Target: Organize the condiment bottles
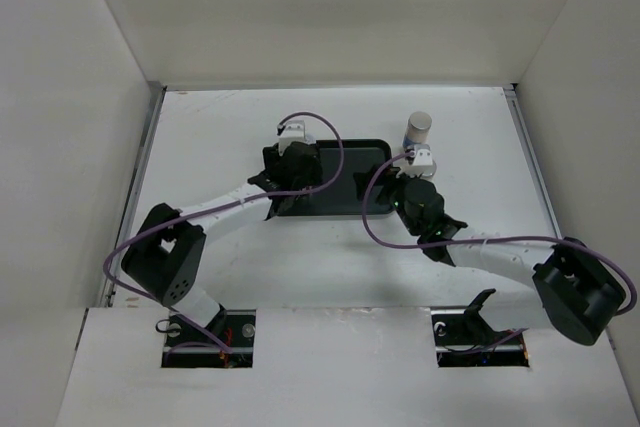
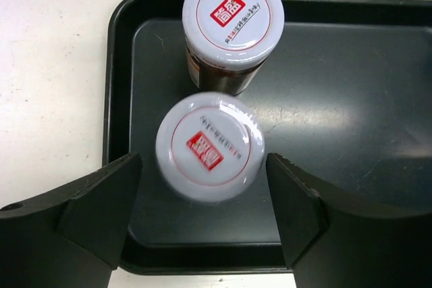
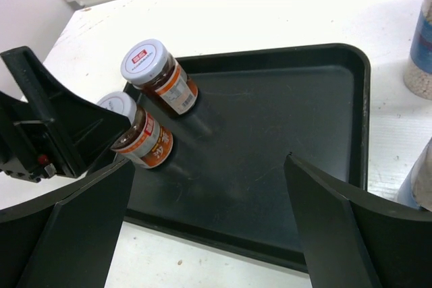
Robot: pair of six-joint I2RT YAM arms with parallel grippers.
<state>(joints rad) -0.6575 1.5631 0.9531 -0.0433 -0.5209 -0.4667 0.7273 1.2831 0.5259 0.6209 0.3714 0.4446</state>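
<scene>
The left end effector (image 2: 202, 166) is straddling the nearer brown jar (image 2: 209, 148), spread wide, not touching; the other jar (image 2: 233, 18) is standing behind it in the tray (image 2: 351, 99). The right end effector (image 3: 209, 160) is hovering wide, empty. Two whitish bottles (image 3: 422, 38) are waiting on the table (image 3: 270, 5): seemingly half done.

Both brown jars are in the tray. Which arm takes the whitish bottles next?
Right, probably. Both whitish bottles stand outside the tray, beside the open right tool. The left tool straddles a brown jar at the tray's opposite end.
</scene>
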